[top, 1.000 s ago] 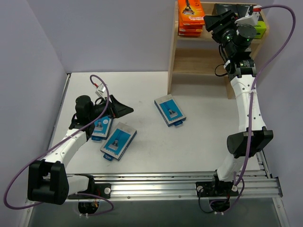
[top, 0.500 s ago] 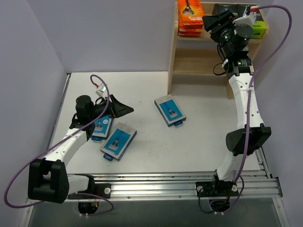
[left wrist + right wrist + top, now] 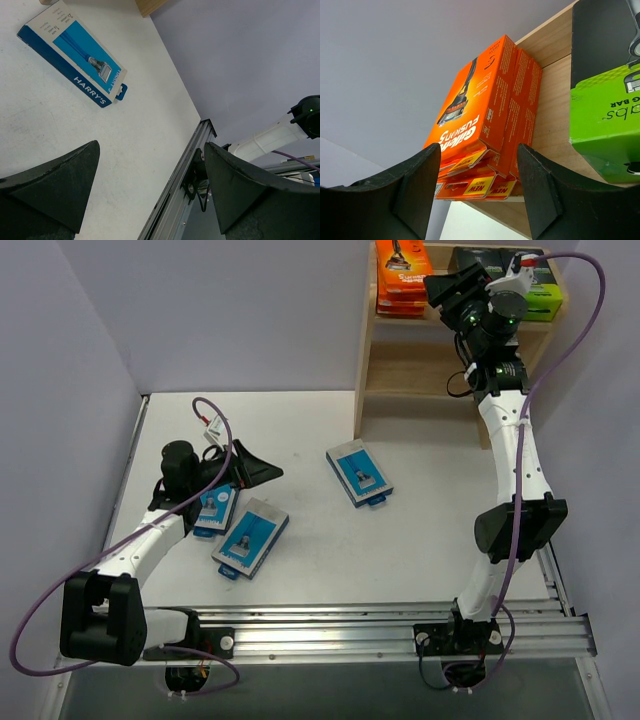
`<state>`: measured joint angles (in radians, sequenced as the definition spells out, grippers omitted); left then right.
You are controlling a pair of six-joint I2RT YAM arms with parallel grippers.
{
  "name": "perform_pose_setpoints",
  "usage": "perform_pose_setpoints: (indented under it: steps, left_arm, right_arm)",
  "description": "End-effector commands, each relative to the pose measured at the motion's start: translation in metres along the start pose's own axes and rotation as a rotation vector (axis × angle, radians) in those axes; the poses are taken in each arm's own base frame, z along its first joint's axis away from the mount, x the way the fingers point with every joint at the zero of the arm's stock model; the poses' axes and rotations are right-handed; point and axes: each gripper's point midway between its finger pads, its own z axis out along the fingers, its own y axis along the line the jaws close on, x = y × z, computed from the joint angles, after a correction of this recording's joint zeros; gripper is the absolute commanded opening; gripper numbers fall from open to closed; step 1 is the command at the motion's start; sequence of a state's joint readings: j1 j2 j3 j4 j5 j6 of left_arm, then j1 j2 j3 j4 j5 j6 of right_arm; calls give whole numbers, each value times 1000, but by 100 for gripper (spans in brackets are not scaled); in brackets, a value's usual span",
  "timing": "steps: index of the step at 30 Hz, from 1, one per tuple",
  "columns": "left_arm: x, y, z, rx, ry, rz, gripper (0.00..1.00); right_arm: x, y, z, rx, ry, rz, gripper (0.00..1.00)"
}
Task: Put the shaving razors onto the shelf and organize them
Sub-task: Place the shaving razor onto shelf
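Shelf (image 3: 415,360): stood at the counter's (image 3: 430,540) far right.
Right arm (image 3: 510,445): stretched up to the top tier; right fingers (image 3: 400,200) held apart, nothing gripped.
Left arm (image 3: 150,540): laid low over the counter; left fingers (image 3: 55,185) spread wide, empty.
Orange packs (image 3: 403,270): stacked on the top tier, left.
Black-and-lime box (image 3: 548,302): same tier, right.
Blue cards (image 3: 360,477): three laid flat on the counter.

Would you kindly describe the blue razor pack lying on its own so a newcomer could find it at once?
Find the wooden shelf at the far right of the white table. Just in front of its left side panel a flat blue razor pack lies. It is alone, whereas the second blue pack and third blue pack sit close together further left.
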<state>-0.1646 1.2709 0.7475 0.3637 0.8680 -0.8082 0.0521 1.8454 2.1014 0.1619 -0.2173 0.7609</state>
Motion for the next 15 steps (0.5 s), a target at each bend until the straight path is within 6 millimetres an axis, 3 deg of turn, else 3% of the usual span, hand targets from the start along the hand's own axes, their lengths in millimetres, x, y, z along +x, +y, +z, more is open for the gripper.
perform_pose_setpoints:
  steps: [1,15]
  left_arm:
    - [-6,-9,1,37,-13,47,94]
    - [-6,-9,1,42,-15,44,94]
  right_arm:
    - [-29,32,-3,-102,-77,-21,58]
    - [-19,40,0,-126,-66,-22,57]
